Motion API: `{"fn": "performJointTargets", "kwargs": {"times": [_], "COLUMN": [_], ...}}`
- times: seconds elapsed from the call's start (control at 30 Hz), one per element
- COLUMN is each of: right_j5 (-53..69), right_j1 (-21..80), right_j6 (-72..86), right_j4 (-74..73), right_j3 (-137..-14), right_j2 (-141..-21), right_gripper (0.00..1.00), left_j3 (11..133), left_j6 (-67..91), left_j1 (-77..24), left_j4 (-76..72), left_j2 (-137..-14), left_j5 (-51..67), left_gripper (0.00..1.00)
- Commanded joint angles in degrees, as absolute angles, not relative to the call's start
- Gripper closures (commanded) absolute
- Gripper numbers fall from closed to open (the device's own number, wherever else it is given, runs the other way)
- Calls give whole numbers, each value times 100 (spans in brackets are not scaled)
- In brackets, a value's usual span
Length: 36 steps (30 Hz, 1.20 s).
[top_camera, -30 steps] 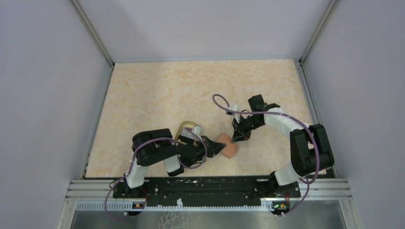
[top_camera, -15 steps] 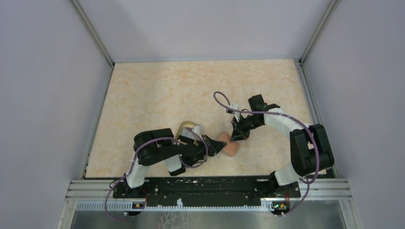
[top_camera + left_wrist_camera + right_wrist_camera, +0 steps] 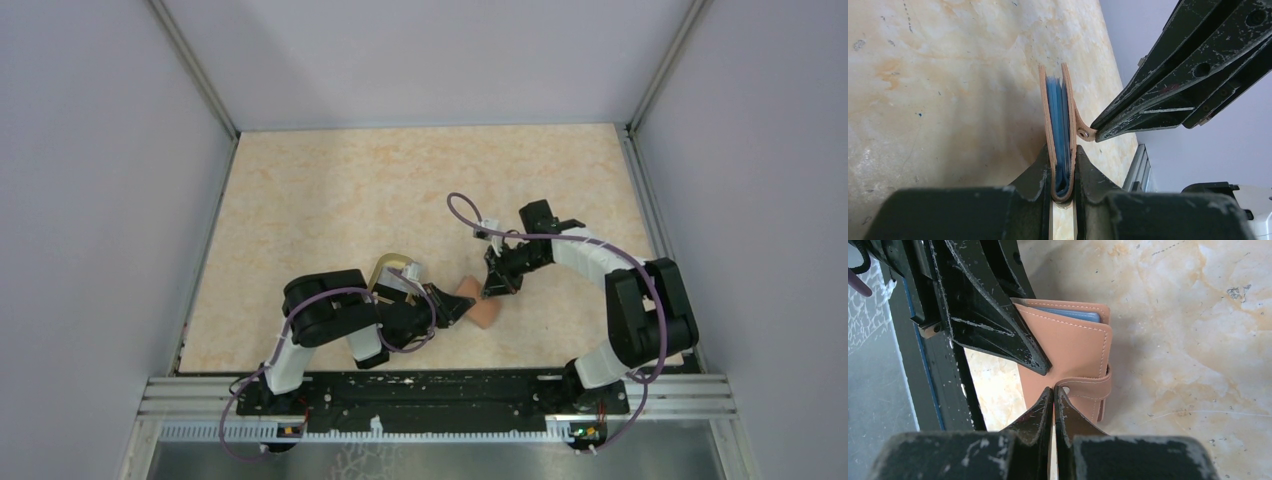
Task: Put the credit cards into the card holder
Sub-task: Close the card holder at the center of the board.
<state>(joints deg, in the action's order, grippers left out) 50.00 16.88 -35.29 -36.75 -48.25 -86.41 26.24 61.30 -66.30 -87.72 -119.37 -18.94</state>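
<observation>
My left hand [image 3: 1063, 159] is closed down narrow on the card holder [image 3: 1056, 107], clamping it at the fold so that it stands on edge just above the bench [image 3: 948, 90], mouth pointing away from me. My right hand [image 3: 1054, 392] is fully shut, and its tips meet the snap end of the tab [image 3: 1087, 388]. I cannot tell whether it pinches the tab or only presses on it.

The holder's two covers stand slightly apart, with blue pockets showing between them. The tab bows off the cover, so I judge it unfastened. I see no black and white credit card anywhere: none on the bare bench, none in either hand, none showing in the slots. The tan-rimmed dish [image 3: 386, 266] by my left arm is mostly hidden. So I cannot say whether cards are already tucked in or wait out of sight. As I read it, the present step concerns the tab.
</observation>
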Motion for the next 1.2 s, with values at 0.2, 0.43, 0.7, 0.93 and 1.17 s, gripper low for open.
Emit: {"fn": "performJointTargets", "kwargs": {"times": [0.2,0.43,0.7,0.93,1.17], "right_j5": [4981,4895,4825,4847,4761], "right_j1": [1880,1915,2005,2039,2039], "right_j6": [-3472,-3448,-3419,-3386,-3287], "right_j4": [-3645,-3601,-3562,-3536,-3437], "right_j3": [-4789,-4773,-4777,-4799,-4819], "right_j2": [-8750,-8753,-8788,-8797,-8662], "right_gripper": [100,100,100,100,100], "left_j3": [2723,2733,2777,2829,2830], "left_j6": [6147,6140,6152,6150,6176], "left_j1": [-6653,-6653,-6653,-6653,-6653], "left_j4": [-9369,-9378,-9401,-9384,-9410], "left_j2": [-12041,-12042,-12078,-12100,-12118], "left_j5": [-2066,-2048,-2009,-1963,-1929], "left_gripper": [100,100,100,100,100]}}
